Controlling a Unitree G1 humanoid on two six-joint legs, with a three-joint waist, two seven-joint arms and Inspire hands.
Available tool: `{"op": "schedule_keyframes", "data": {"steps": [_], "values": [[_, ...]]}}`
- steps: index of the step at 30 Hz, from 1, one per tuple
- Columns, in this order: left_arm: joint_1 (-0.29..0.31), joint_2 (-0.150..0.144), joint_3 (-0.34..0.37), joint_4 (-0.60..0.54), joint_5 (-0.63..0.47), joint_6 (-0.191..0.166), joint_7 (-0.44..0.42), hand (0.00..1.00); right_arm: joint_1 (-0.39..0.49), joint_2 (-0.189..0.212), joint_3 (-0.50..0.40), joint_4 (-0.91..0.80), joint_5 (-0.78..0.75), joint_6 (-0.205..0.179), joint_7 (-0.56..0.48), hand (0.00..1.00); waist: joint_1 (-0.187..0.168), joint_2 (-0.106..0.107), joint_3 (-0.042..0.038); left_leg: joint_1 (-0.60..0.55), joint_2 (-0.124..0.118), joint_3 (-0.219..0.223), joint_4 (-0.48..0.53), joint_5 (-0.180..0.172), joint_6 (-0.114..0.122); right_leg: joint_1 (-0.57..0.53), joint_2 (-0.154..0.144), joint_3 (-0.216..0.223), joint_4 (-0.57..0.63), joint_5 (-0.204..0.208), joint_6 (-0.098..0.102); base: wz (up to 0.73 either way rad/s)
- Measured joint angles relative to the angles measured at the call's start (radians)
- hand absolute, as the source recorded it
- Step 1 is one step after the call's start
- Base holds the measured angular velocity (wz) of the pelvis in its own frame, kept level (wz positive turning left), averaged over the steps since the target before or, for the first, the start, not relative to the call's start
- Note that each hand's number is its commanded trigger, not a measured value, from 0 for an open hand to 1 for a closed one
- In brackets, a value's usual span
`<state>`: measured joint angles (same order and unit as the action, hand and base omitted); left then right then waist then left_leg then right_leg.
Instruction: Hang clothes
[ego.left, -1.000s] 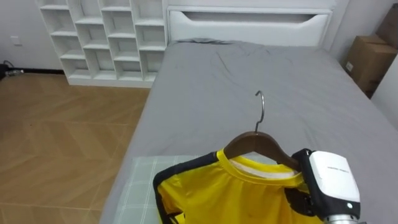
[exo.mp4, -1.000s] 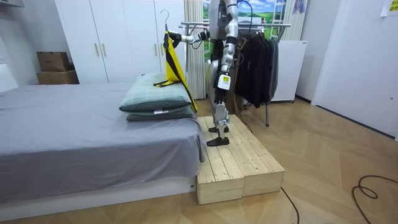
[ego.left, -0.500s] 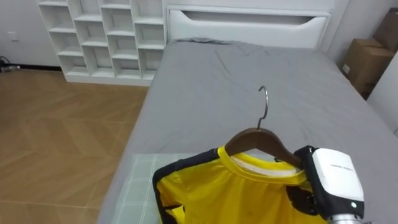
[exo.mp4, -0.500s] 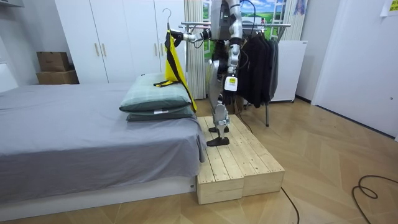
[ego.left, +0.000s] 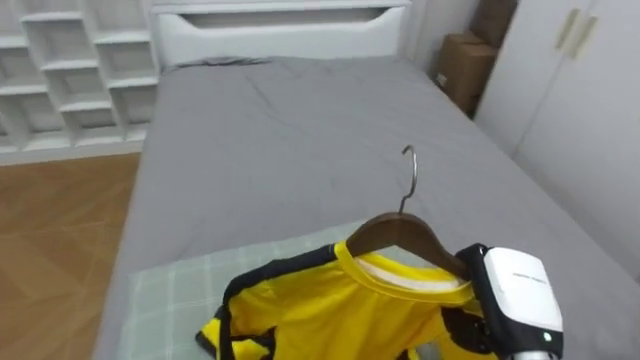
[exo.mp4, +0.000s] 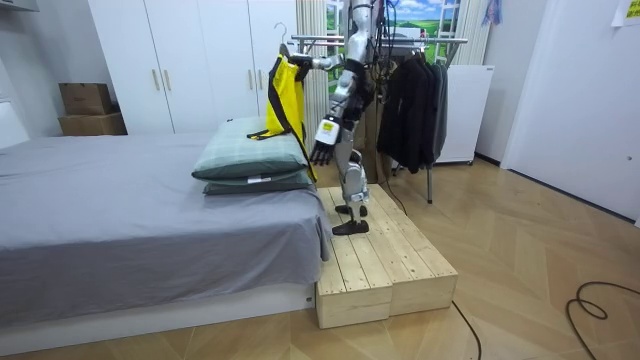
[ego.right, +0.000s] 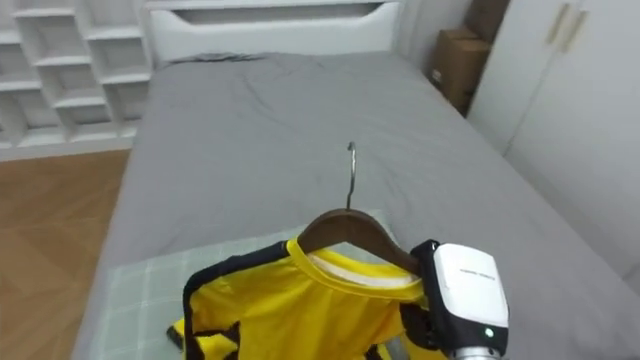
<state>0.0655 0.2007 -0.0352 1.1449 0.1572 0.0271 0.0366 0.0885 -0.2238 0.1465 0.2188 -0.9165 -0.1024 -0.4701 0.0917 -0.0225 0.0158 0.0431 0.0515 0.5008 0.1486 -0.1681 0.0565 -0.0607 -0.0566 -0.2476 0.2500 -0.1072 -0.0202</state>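
1. While the right hand (ego.left: 466, 328) is up at chest height, the hanger (ego.left: 400, 232) sits level in front of the camera. Its hook (ego.left: 410, 180) points to 12 o'clock, left bare so it can catch a rail.
2. The dark fingers look clamped on the hanger's arm at about 4 o'clock from the hook. They grip far out at the end, which leaves the hook clear, though the shirt covers part of that grip.
3. The yellow shirt (ego.left: 330, 310) is on the hanger, collar round its neck. The body drapes toward 7 o'clock, and its lower end seems to reach the green pillow (ego.left: 160, 300).
4. The left hand (exo.mp4: 322, 152) hangs low beside the hip with fingers loose and apart, holding nothing.
5. The robot stands on a wooden platform (exo.mp4: 385, 262) against the bed (ego.left: 280, 140). In the room view the rack (exo.mp4: 440, 41) with dark clothes (exo.mp4: 415, 100) is at 3 o'clock, at the robot's back.
6. My call is that the dressing is done. What's left is to turn and hook the rail, and the one-ended grip could let the hanger tip.
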Motion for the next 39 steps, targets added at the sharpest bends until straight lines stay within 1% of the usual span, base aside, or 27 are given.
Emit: {"op": "schedule_keyframes", "data": {"steps": [1, 2, 3, 4, 5, 6, 8, 9, 10, 11, 13, 15, 17, 19, 20, 21, 22, 23, 24, 25, 26, 28, 31, 33, 34, 36, 39], "values": [[0.004, 0.001, 0.002, -0.009, -0.004, 0.001, 0.003, 0.0, 0.001, 0.002, 0.005, 0.0, -0.005, 0.001, 0.0, 1.0, 0.005, 0.002, 0.0019, 0.007, 0.007, 0.042, 0.001, -0.005, -0.002, -0.004, -0.015, -0.067, 0.046, -0.02, -0.002, -1.67], [0.007, 0.003, -0.001, -0.018, -0.013, 0.008, 0.012, 0.0, 0.009, 0.0, 0.012, -0.002, -0.014, 0.004, -0.001, 1.0, 0.01, 0.0, 0.0008, 0.023, 0.011, 0.127, -0.003, -0.013, -0.004, 0.006, -0.048, -0.158, 0.127, -0.076, 0.002, -1.57], [0.007, 0.001, 0.002, -0.026, -0.045, 0.012, 0.022, 0.0, 0.01, -0.003, 0.019, -0.001, -0.027, 0.01, -0.001, 1.0, 0.031, -0.005, -0.0005, 0.036, 0.008, 0.192, 0.0, -0.02, -0.009, 0.016, -0.079, -0.19, 0.182, -0.116, 0.022, -1.74], [0.006, 0.002, 0.003, -0.026, -0.08, 0.012, 0.032, 0.0, 0.01, -0.003, 0.037, -0.001, -0.037, 0.013, -0.005, 1.0, 0.042, -0.012, -0.0008, 0.041, 0.008, 0.241, 0.011, -0.028, -0.014, 0.021, -0.094, -0.191, 0.192, -0.135, 0.041, -1.41], [0.004, 0.002, 0.004, -0.025, -0.091, 0.012, 0.041, 0.0, 0.009, -0.003, 0.048, -0.001, -0.034, 0.013, -0.008, 1.0, 0.042, -0.017, 0.002, 0.042, 0.009, 0.251, 0.021, -0.03, -0.017, 0.019, -0.096, -0.19, 0.184, -0.139, 0.04, -1.01], [0.004, -0.004, 0.014, -0.025, -0.106, 0.012, 0.061, 0.0, 0.009, -0.006, 0.067, -0.001, -0.029, 0.012, -0.009, 1.0, 0.042, -0.024, -0.0001, 0.045, 0.009, 0.258, 0.031, -0.033, -0.021, 0.015, -0.089, -0.183, 0.155, -0.142, 0.033, -0.67], [0.014, -0.021, 0.037, -0.026, -0.105, 0.011, 0.088, 0.0, 0.009, -0.008, 0.069, 0.0, -0.025, 0.002, -0.009, 1.0, 0.042, -0.025, -0.002, 0.038, 0.016, 0.245, 0.048, -0.031, -0.024, 0.011, -0.064, -0.146, 0.111, -0.13, 0.008, -0.59], [0.025, -0.025, 0.045, -0.027, -0.106, 0.01, 0.099, 0.0, 0.009, -0.007, 0.069, 0.004, -0.018, -0.002, -0.011, 1.0, 0.041, -0.024, -0.0022, 0.037, 0.023, 0.227, 0.058, -0.031, -0.026, 0.015, -0.048, -0.131, 0.09, -0.118, -0.007, -0.43], [0.036, -0.025, 0.049, -0.027, -0.105, 0.009, 0.114, 0.0, 0.008, -0.006, 0.067, 0.014, -0.012, -0.013, -0.015, 1.0, 0.037, -0.023, -0.0026, 0.033, 0.029, 0.191, 0.06, -0.034, -0.03, 0.029, -0.036, -0.131, 0.069, -0.11, -0.015, -0.28], [0.041, -0.024, 0.05, -0.027, -0.105, 0.009, 0.121, 0.0, 0.008, -0.006, 0.066, 0.019, -0.012, -0.015, -0.017, 1.0, 0.029, -0.024, -0.0032, 0.029, 0.032, 0.18, 0.068, -0.037, -0.031, 0.035, -0.031, -0.134, 0.058, -0.108, -0.017, 0.0], [0.045, -0.025, 0.05, -0.027, -0.106, 0.008, 0.147, 0.0, 0.008, -0.006, 0.049, 0.032, -0.011, -0.024, -0.024, 1.0, 0.014, -0.026, -0.0055, 0.019, 0.055, 0.178, 0.108, -0.052, -0.036, 0.037, -0.021, -0.133, 0.058, -0.109, -0.021, 0.03], [0.045, -0.026, 0.052, -0.027, -0.107, 0.005, 0.159, 0.0, 0.008, -0.008, 0.043, 0.032, 0.007, -0.033, -0.029, 1.0, 0.023, -0.025, -0.0073, 0.016, 0.064, 0.173, 0.133, -0.058, -0.04, 0.029, -0.01, -0.107, 0.061, -0.108, -0.028, -0.32], [0.06, -0.03, 0.057, -0.024, -0.105, -0.005, 0.175, 0.0, 0.004, -0.008, 0.046, 0.03, 0.006, -0.043, -0.03, 1.0, 0.054, -0.019, -0.0079, 0.014, 0.05, 0.075, 0.139, -0.056, -0.045, 0.016, 0.008, -0.047, 0.071, -0.105, -0.036, -0.84], [0.111, -0.032, 0.082, -0.022, -0.105, -0.01, 0.202, 0.0, 0.001, -0.008, 0.067, 0.021, 0.006, -0.063, -0.029, 1.0, 0.071, -0.013, -0.0089, 0.011, 0.019, -0.172, 0.146, -0.052, -0.051, 0.005, 0.036, 0.053, 0.077, -0.102, -0.048, -1.26], [0.121, -0.036, 0.092, -0.022, -0.103, -0.01, 0.206, 0.0, 0.001, -0.007, 0.069, 0.02, 0.008, -0.067, -0.029, 1.0, 0.078, -0.01, -0.008, 0.009, 0.01, -0.231, 0.15, -0.052, -0.052, 0.003, 0.045, 0.082, 0.077, -0.099, -0.052, -1.33], [0.138, -0.044, 0.102, -0.017, -0.1, -0.01, 0.218, 0.0, 0.001, -0.007, 0.072, 0.018, 0.01, -0.07, -0.027, 1.0, 0.082, -0.005, -0.0081, 0.001, -0.008, -0.335, 0.154, -0.055, -0.054, 0.001, 0.061, 0.136, 0.077, -0.089, -0.055, -1.31], [0.161, -0.054, 0.112, -0.014, -0.096, -0.01, 0.225, 0.0, 0.001, -0.008, 0.074, 0.018, 0.01, -0.07, -0.017, 1.0, 0.082, 0.002, -0.0109, 0.002, -0.024, -0.419, 0.145, -0.054, -0.056, -0.009, 0.072, 0.182, 0.079, -0.082, -0.054, -1.27], [0.173, -0.059, 0.113, -0.014, -0.095, -0.01, 0.226, 0.0, 0.001, -0.01, 0.073, 0.018, 0.01, -0.07, -0.013, 1.0, 0.084, 0.007, -0.0142, 0.002, -0.03, -0.452, 0.128, -0.051, -0.061, -0.016, 0.079, 0.205, 0.08, -0.077, -0.053, -1.22], [0.183, -0.066, 0.12, 0.001, -0.095, -0.01, 0.226, 0.0, -0.001, -0.013, 0.068, 0.018, 0.009, -0.068, -0.006, 1.0, 0.085, 0.017, -0.0183, 0.004, -0.031, -0.485, 0.1, -0.05, -0.065, -0.029, 0.098, 0.247, 0.081, -0.067, -0.05, -1.1], [0.185, -0.066, 0.123, 0.015, -0.097, -0.01, 0.226, 0.0, -0.002, -0.013, 0.068, 0.018, 0.01, -0.066, -0.004, 1.0, 0.083, 0.021, -0.0186, 0.02, -0.03, -0.492, 0.083, -0.049, -0.068, -0.04, 0.109, 0.277, 0.081, -0.059, -0.048, -0.94], [0.184, -0.066, 0.122, 0.016, -0.098, -0.009, 0.226, 0.0, -0.004, -0.013, 0.067, 0.018, 0.01, -0.066, -0.004, 1.0, 0.075, 0.02, -0.0181, 0.024, -0.03, -0.489, 0.074, -0.049, -0.069, -0.048, 0.113, 0.285, 0.082, -0.056, -0.046, -0.62], [0.171, -0.066, 0.125, 0.019, -0.099, -0.007, 0.225, 0.0, -0.015, -0.013, 0.064, 0.017, 0.008, -0.066, -0.004, 1.0, 0.065, 0.012, -0.0107, 0.02, -0.031, -0.448, 0.063, -0.05, -0.069, -0.08, 0.123, 0.308, 0.092, -0.04, -0.039, -0.46], [0.152, -0.065, 0.142, 0.023, -0.106, 0.018, 0.216, 0.0, -0.028, -0.008, 0.062, 0.007, 0.009, -0.065, -0.005, 1.0, 0.039, 0.007, -0.0076, 0.013, -0.035, -0.423, 0.056, -0.051, -0.066, -0.103, 0.128, 0.341, 0.089, -0.034, -0.031, -0.3], [0.127, -0.065, 0.15, 0.023, -0.121, 0.03, 0.215, 0.0, -0.035, -0.011, 0.057, 0.0, 0.015, -0.066, -0.005, 1.0, 0.029, 0.008, -0.0068, 0.007, -0.034, -0.419, 0.054, -0.052, -0.066, -0.102, 0.131, 0.349, 0.073, -0.022, -0.025, -0.12], [0.116, -0.064, 0.149, 0.023, -0.127, 0.033, 0.215, 0.0, -0.046, -0.012, 0.056, 0.0, 0.022, -0.066, -0.005, 1.0, 0.022, 0.008, -0.0043, 0.004, -0.033, -0.412, 0.05, -0.052, -0.066, -0.103, 0.134, 0.355, 0.064, -0.013, -0.024, -0.16], [0.111, -0.064, 0.147, 0.023, -0.127, 0.035, 0.215, 0.0, -0.056, -0.013, 0.054, 0.0, 0.034, -0.066, -0.005, 1.0, 0.013, 0.008, -0.0032, 0.003, -0.031, -0.399, 0.051, -0.052, -0.066, -0.108, 0.138, 0.364, 0.058, -0.004, -0.021, -0.22], [0.111, -0.065, 0.147, 0.023, -0.13, 0.048, 0.215, 0.0, -0.054, -0.012, 0.047, 0.0, 0.053, -0.056, -0.002, 1.0, 0.001, 0.01, 0.0038, -0.001, -0.03, -0.381, 0.05, -0.052, -0.065, -0.117, 0.145, 0.386, 0.06, 0.0, -0.02, -0.19]]}}
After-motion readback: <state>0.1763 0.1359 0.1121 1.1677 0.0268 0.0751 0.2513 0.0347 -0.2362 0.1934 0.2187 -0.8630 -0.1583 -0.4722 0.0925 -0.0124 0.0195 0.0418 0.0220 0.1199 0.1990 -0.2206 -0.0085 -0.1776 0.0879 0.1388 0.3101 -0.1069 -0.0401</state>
